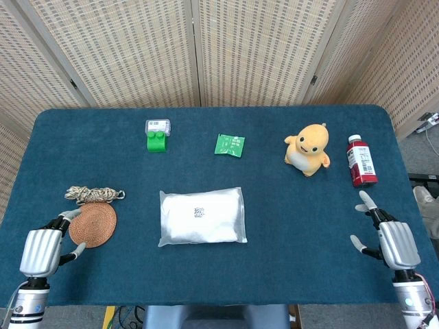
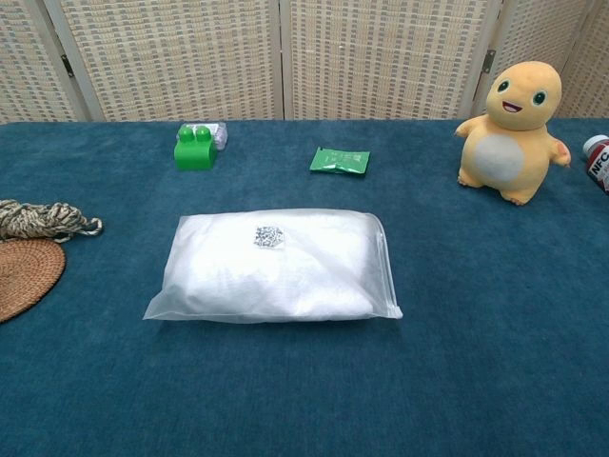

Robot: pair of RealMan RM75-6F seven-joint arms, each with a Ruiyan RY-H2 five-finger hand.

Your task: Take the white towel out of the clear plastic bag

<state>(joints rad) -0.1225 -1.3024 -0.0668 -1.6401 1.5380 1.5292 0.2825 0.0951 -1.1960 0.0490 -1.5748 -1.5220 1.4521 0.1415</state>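
A clear plastic bag (image 1: 202,216) (image 2: 276,267) lies flat in the middle of the blue table, with the white towel (image 1: 206,223) (image 2: 285,276) folded inside it and a small printed label on top. My left hand (image 1: 42,251) hovers over the table's front left corner, fingers apart, holding nothing, well left of the bag. At the front right, my right hand (image 1: 394,240) is also open and empty, far from the bag. Neither hand shows in the chest view.
A woven round coaster (image 1: 93,225) and a coil of rope (image 1: 92,195) lie by my left hand. At the back sit a green block (image 1: 156,140), a green packet (image 1: 230,144), an orange plush toy (image 1: 308,149) and a red bottle (image 1: 361,162).
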